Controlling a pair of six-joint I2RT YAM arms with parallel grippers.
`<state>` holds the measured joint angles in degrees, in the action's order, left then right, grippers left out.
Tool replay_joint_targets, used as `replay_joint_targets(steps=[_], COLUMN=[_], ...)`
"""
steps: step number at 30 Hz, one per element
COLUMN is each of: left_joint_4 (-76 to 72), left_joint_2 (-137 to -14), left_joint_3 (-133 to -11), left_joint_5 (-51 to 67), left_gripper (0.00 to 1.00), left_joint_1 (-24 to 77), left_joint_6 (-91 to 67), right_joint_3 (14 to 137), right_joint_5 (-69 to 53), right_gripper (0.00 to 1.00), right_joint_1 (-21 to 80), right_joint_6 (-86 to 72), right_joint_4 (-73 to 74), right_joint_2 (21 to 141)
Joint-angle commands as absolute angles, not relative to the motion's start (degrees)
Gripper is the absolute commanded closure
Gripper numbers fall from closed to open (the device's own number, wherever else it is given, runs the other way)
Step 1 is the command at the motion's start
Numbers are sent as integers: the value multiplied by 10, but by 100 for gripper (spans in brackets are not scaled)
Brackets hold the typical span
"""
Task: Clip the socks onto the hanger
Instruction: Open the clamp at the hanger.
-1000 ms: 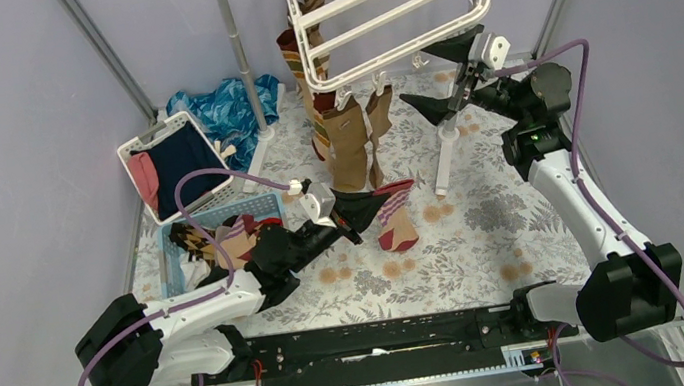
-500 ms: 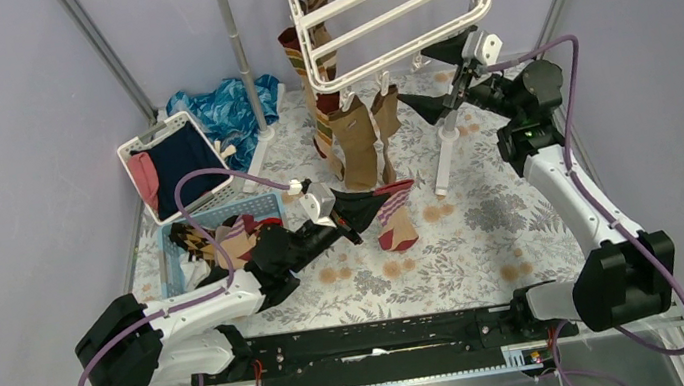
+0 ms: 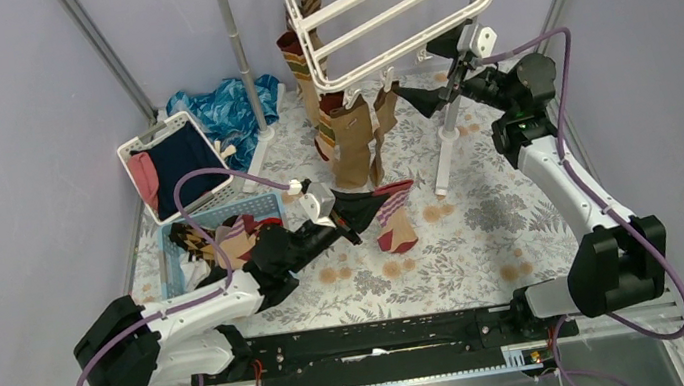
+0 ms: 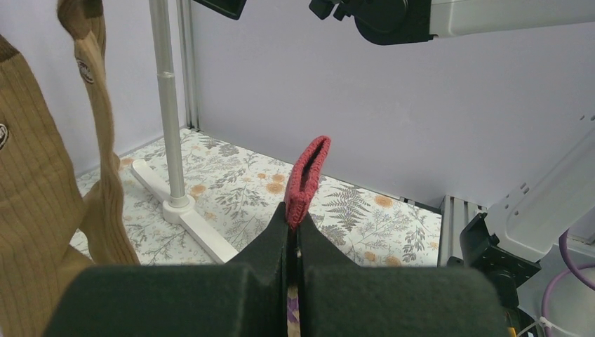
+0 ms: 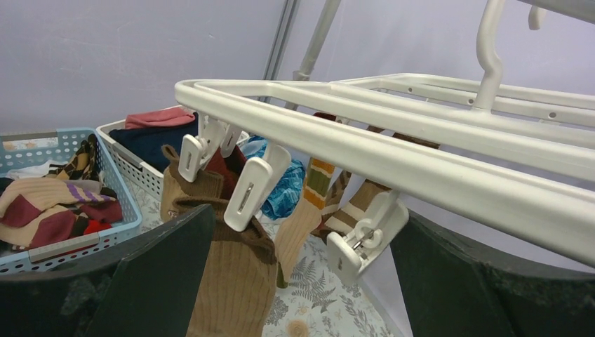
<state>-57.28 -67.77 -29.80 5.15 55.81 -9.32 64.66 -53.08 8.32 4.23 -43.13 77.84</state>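
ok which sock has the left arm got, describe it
On the flowery table, look just in front of the tan socks hanging from the white hanger. The sock, tan with a dark red toe and red and white stripes, is pinched in the left gripper. It is the only one neither clipped up nor in the blue basket.

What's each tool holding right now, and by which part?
Left tool pinches a sock by its red end. Right tool is open, holding nothing.
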Motion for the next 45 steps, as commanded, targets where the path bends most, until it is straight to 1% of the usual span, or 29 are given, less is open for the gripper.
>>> replay_joint_targets(steps=[1, 21, 36, 45], left_joint_4=[-573, -569, -570, -572], left_joint_2=[-663, -672, -671, -671], left_joint_3=[-307, -320, -316, -315], left_joint_5=[45, 60, 59, 57], left_gripper=[100, 100, 100, 100], left_joint_1=[554, 554, 554, 555], left_joint_6=[-78, -99, -103, -103], right_joint_3=[677, 624, 623, 626], right_joint_5=[-533, -522, -510, -516], right_gripper=[0, 0, 1, 4], right_joint_1=[90, 87, 86, 87], right_joint_6=[37, 18, 19, 13], right_joint_4=[-477, -506, -500, -499], right_joint_2=[781, 721, 722, 732])
